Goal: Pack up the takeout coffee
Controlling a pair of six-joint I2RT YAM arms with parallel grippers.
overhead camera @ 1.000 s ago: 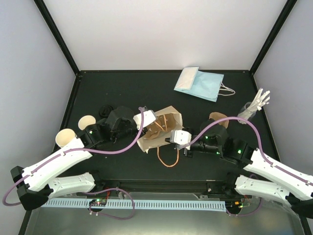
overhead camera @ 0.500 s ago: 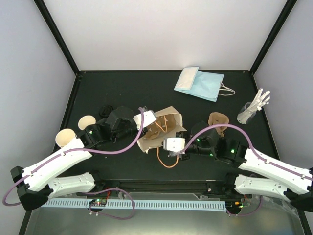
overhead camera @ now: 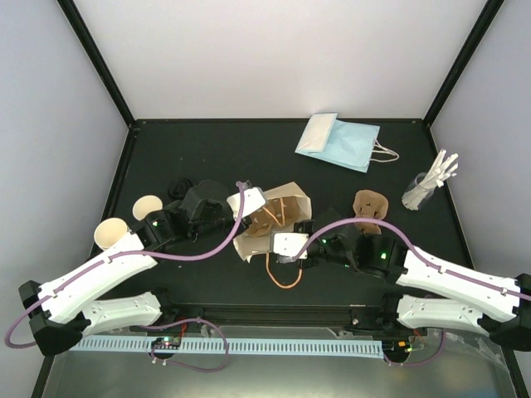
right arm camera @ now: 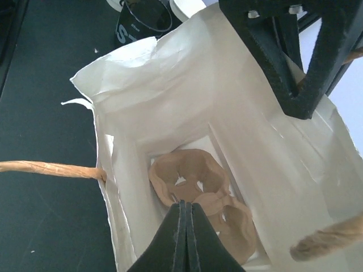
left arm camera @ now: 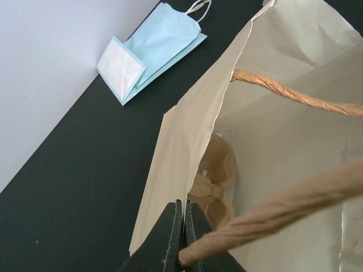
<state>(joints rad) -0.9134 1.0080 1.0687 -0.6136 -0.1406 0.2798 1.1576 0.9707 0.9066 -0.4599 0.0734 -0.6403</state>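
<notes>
Left claw (left arm camera: 181, 224): pinching the rim of the tan paper bag (left arm camera: 187, 141), mouth open.
Right claw (right arm camera: 184, 207): pressed together on nothing, above the mouth.
Pulp carrier (right arm camera: 198, 190): on the bag's floor.
Takeout coffee: not in the bag. The black round-rimmed thing (right arm camera: 140, 20) beyond it could be it, I can't tell.
Handling: probably light, thin-walled and spillable, so I'd squeeze gently mid-wall under the lid and keep it upright.
</notes>
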